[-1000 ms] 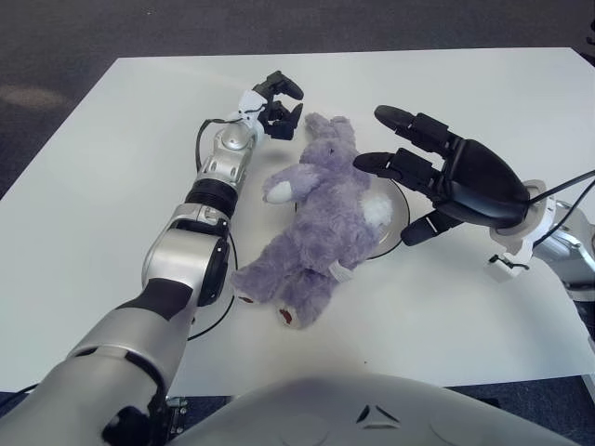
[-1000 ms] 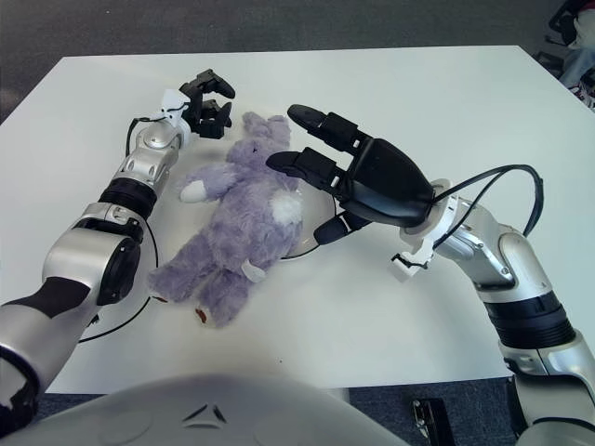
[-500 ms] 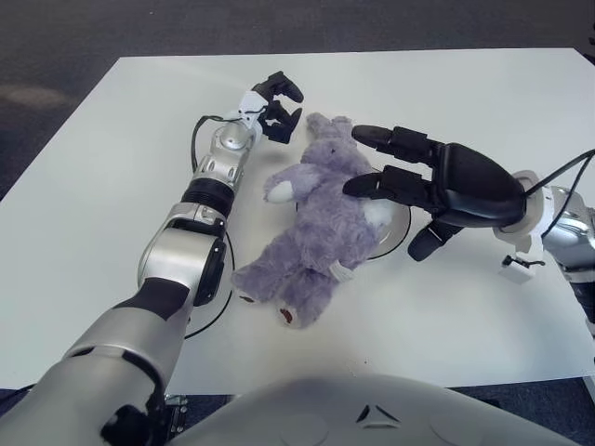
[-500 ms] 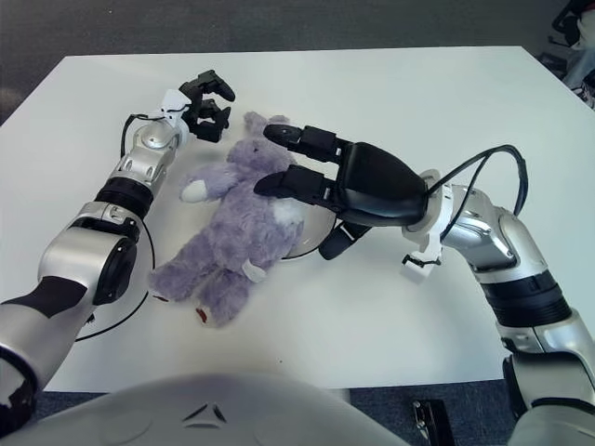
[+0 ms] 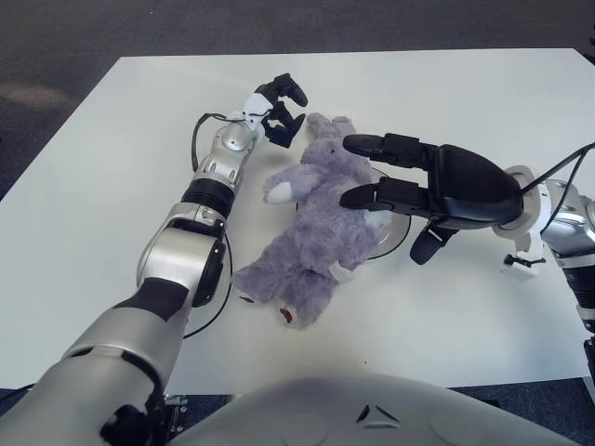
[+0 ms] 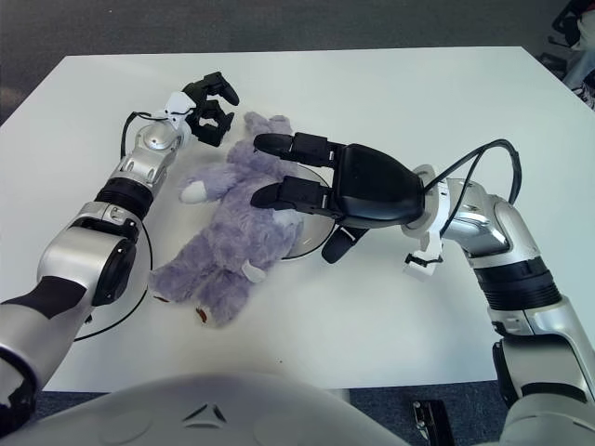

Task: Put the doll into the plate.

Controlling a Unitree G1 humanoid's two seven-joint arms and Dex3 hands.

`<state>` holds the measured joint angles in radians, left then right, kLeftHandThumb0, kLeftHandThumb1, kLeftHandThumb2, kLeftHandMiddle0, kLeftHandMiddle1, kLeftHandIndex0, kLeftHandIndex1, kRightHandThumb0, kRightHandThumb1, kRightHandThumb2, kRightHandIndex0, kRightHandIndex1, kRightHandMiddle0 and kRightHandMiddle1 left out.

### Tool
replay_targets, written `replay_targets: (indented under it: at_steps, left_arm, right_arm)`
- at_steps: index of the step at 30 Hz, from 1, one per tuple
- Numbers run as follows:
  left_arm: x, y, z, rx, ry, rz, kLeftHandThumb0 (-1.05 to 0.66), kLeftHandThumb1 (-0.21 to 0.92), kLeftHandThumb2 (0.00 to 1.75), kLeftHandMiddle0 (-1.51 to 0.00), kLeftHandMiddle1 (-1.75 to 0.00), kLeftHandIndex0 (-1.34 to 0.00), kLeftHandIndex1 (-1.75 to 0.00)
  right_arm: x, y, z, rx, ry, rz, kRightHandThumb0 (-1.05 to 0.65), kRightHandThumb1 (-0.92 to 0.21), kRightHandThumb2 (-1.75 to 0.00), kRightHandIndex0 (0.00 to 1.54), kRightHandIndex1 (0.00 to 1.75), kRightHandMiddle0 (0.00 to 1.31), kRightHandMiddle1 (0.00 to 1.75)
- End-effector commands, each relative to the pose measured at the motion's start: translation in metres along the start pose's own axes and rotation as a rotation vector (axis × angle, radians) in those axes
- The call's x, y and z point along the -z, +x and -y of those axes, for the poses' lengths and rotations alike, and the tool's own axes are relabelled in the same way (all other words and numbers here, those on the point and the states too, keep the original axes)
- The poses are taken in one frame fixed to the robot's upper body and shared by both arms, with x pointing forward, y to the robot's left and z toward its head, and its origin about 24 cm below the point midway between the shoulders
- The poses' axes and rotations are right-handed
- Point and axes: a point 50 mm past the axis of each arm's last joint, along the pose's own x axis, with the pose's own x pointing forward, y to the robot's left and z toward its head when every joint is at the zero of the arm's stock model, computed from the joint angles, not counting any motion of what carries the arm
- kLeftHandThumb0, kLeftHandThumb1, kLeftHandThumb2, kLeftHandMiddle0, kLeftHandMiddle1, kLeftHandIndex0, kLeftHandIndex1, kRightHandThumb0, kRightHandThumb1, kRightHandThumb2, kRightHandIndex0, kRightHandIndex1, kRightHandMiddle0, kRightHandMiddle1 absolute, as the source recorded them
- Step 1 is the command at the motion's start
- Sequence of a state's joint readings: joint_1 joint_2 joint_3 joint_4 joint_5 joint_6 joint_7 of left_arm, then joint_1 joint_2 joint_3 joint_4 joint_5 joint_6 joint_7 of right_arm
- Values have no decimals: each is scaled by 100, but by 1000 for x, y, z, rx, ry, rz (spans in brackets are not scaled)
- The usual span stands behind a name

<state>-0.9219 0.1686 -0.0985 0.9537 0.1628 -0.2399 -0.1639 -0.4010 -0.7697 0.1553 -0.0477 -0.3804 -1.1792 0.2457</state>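
I've got the right hand [image 5: 409, 200] spread wide over the doll [image 5: 311, 223], two fingers [image 5: 372, 146] reaching across its chest and head, thumb hanging below on the plate side. Nothing gripped yet. The doll lies on its back across the table [image 5: 112, 167], head away from me, its left flank lapping onto the plate [image 5: 395, 228], legs trailing off toward my left. So it's half on at best.

Left hand [image 5: 282, 98] sits just beside the doll's head, fingers loosely curled, holding nothing; I can't tell if it touches the ears.

My plan here: bring the right palm down onto the torso, not the head, so the fingers wrap the thick middle and the thumb closes from underneath on the plate side. Plush squashes, so I'd want a deep, firm close before lifting, or it'll slide out. Then a short lift and drag toward the plate's centre, watching those legs, since they're the part most likely to hang over the rim. The plate is light-looking; a sideways shove could push it away.
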Motion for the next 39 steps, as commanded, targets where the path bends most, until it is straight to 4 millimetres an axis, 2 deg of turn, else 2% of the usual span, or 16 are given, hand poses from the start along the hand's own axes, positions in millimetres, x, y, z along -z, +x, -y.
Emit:
replay_targets:
  at_steps: [1,9,12,15,16,18,21,27,33,37,39]
  left_arm:
    - [6,-3,-1,12,24,-18,0,17,144,-75,-160,-52,-175]
    - [5,-3,1,21,7,-14,0,16,143,-78,-154,-54,-175]
    - [5,-3,1,18,14,-15,0,16,143,-78,-153,-55,-175]
    - [5,-2,2,17,18,-16,0,15,144,-79,-153,-55,-175]
    - [5,-2,2,16,19,-16,0,15,144,-79,-154,-55,-175]
    - [4,-2,3,16,20,-18,0,16,144,-78,-156,-53,-175]
    - [5,-2,3,18,17,-22,0,19,142,-75,-160,-49,-175]
    - [5,-2,4,23,11,-25,0,23,138,-72,-161,-45,-175]
    - [7,-2,6,20,16,-33,0,28,133,-70,-162,-41,-175]
    - [7,-2,6,23,13,-32,0,29,132,-70,-160,-41,-175]
    - [7,-3,6,23,15,-30,0,29,132,-69,-161,-40,-175]
  right_arm:
    - [0,2,0,-5,-13,37,-35,-77,-90,0,0,0,48]
    - [3,4,0,-84,1,79,-28,-83,-95,0,0,0,30]
    - [0,31,-25,-150,52,111,-22,-78,-100,0,0,0,25]
    - [-1,43,-35,-170,84,125,-16,-71,-105,0,0,0,20]
    - [-1,43,-32,-154,93,129,-15,-70,-106,0,0,0,19]
    - [-1,41,-27,-123,102,131,-15,-67,-107,0,0,0,21]
    - [0,38,-25,-106,105,126,-27,-70,-98,0,0,0,33]
    - [4,38,-23,-115,118,115,-38,-75,-88,0,0,0,43]
    - [5,61,-21,-81,123,131,-46,-76,-81,1,1,0,54]
    - [3,65,-22,-87,96,128,-46,-74,-79,3,1,0,58]
    - [3,65,-22,-98,80,126,-43,-69,-82,3,1,0,60]
